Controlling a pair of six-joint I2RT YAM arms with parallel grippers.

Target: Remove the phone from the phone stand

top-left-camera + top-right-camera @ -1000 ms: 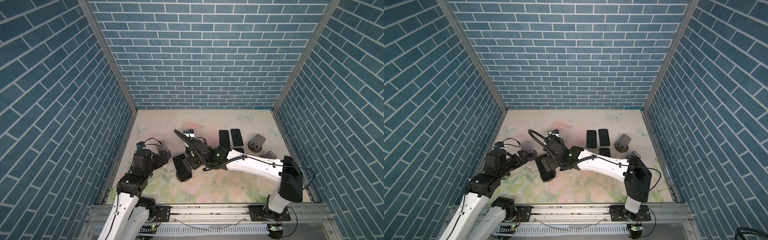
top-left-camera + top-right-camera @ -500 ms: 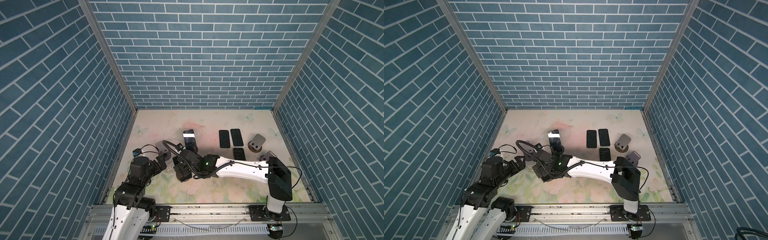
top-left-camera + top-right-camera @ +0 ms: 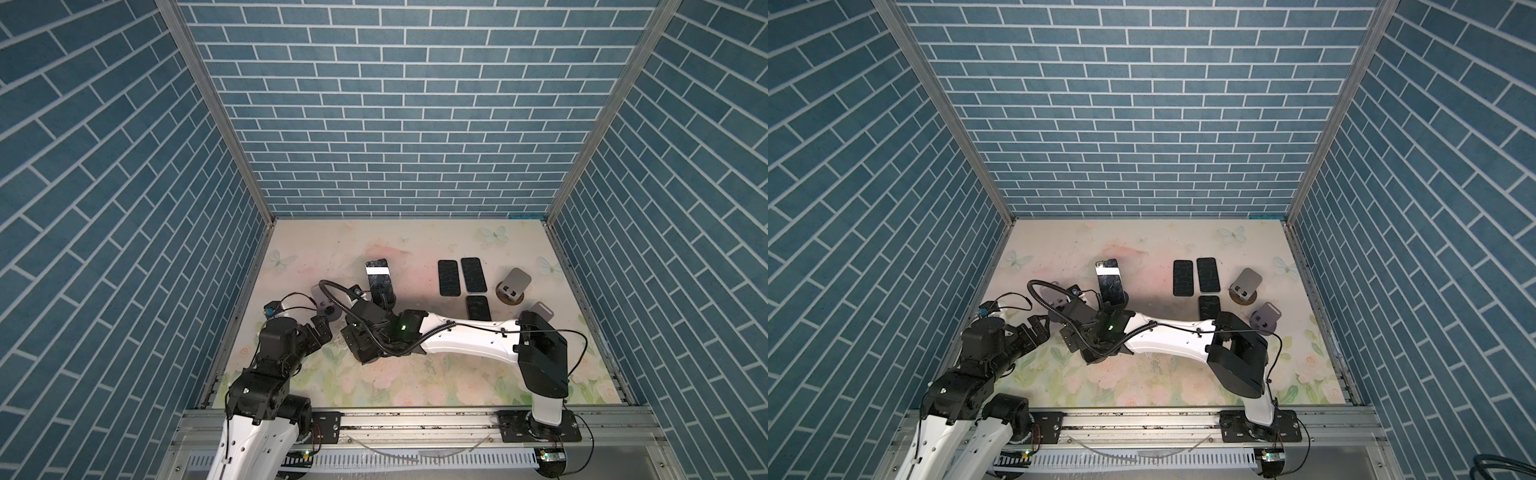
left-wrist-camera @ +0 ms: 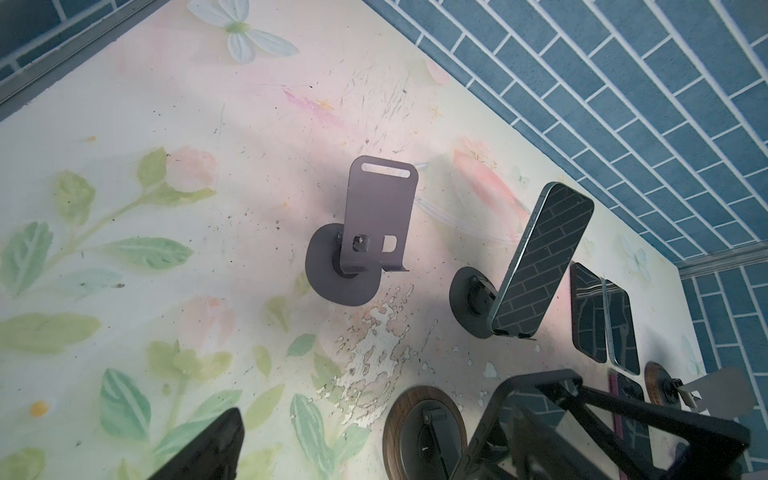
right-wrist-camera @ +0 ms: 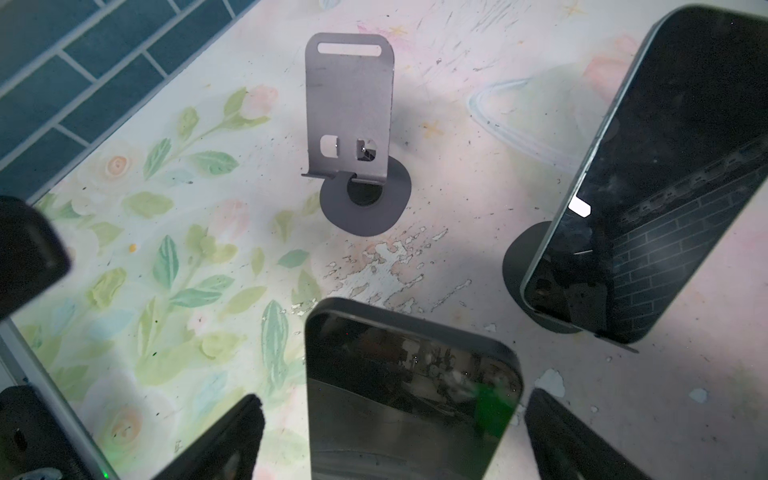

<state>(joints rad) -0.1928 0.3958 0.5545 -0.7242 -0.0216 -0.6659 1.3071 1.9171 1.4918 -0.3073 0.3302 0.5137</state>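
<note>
A dark phone leans on a phone stand with a round wooden base at the near left of the mat. My right gripper reaches across and hangs open over it. In the right wrist view its two fingers stand on either side of the phone with a gap on each side. A second phone leans on a grey stand just behind. My left gripper is open and holds nothing, left of both; both fingers show in its wrist view.
An empty grey stand stands beside the left gripper. Three phones lie flat at the middle right. Two more empty stands stand further right. The left wall rail runs close to the left arm.
The right gripper has moved a little left and down over the phone on the wooden-base stand. The left arm has drawn back a little toward the near edge.
</note>
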